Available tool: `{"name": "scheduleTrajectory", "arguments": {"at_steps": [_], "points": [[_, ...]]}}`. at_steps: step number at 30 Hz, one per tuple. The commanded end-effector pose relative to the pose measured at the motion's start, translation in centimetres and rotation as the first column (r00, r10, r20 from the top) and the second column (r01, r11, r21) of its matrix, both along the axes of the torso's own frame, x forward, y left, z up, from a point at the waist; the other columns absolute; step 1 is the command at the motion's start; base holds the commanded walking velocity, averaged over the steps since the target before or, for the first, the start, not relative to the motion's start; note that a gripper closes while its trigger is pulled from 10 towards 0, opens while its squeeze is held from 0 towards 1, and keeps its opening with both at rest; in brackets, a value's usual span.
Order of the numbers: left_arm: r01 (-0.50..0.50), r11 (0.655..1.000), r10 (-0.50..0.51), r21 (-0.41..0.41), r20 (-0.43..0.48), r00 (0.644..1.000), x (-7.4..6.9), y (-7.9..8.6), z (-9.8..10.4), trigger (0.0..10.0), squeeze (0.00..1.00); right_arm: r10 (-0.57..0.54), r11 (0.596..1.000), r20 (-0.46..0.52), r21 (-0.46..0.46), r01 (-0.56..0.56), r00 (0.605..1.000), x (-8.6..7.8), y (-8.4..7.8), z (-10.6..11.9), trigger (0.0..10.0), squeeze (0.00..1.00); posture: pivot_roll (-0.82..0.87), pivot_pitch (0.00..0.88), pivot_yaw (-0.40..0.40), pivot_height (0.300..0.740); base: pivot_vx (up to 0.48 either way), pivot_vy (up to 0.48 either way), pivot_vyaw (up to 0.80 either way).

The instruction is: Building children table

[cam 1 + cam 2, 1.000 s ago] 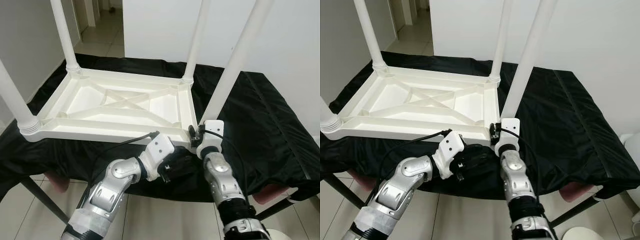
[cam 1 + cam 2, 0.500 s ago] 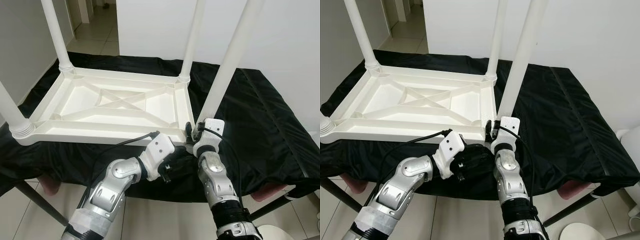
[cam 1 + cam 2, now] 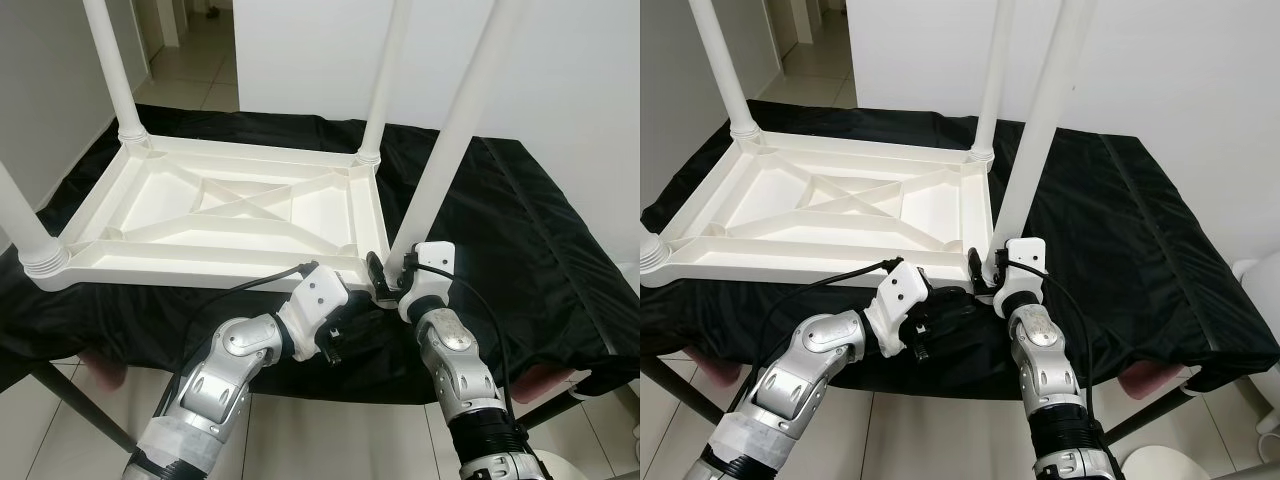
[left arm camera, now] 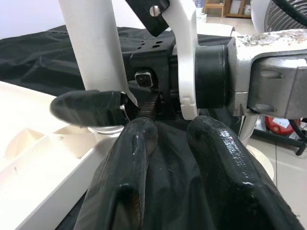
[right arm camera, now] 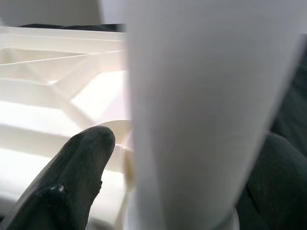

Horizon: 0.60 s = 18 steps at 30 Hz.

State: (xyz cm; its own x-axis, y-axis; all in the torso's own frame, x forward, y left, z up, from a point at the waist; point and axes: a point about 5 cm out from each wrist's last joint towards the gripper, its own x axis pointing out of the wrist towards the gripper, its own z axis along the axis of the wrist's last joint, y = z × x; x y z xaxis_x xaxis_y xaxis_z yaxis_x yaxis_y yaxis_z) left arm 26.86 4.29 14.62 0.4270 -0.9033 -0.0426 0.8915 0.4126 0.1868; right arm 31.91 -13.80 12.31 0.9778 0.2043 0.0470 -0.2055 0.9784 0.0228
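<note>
A white plastic children's table (image 3: 200,268) lies upside down on a black cloth. Its legs point up. The near right leg (image 3: 450,140) stands in the corner socket nearest me. My right gripper (image 3: 388,272) is open around the base of that leg. In the right wrist view its fingers (image 5: 72,182) flank the white leg (image 5: 192,96). My left gripper (image 3: 345,325) sits just below the tabletop's near edge, beside the right wrist. Its fingers (image 4: 139,143) stand slightly apart over the cloth with nothing between them.
The black cloth (image 3: 530,230) covers a work table that ends close in front of me and at the right. Other legs stand at the far left (image 3: 110,70), far right (image 3: 385,80) and near left (image 3: 20,220). A white wall (image 3: 580,70) is behind, tiled floor (image 3: 300,440) below.
My right forearm has swung to the right while the gripper stays around the leg's base. The left arm has barely moved. The head view shifted a little.
</note>
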Motion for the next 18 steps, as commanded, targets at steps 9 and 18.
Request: {"name": "scheduleTrajectory", "arguments": {"at_steps": [9,18], "points": [[-0.049,0.999,0.049,-0.002,0.028,0.998,0.7,-0.1,0.5,10.0,0.0,0.206,0.96,-0.01,-0.192,-0.204,0.979,2.2,-2.0,0.7,10.0,0.0,0.03,0.0,-0.049,0.74,0.0,0.0,0.0],[-0.057,0.998,0.057,-0.007,0.032,0.998,0.8,-0.2,0.7,10.0,0.0,0.311,0.915,-0.062,-0.25,-0.316,0.948,3.2,-2.1,0.6,2.7,0.0,0.05,0.0,-0.054,0.74,0.0,0.0,0.0]]}}
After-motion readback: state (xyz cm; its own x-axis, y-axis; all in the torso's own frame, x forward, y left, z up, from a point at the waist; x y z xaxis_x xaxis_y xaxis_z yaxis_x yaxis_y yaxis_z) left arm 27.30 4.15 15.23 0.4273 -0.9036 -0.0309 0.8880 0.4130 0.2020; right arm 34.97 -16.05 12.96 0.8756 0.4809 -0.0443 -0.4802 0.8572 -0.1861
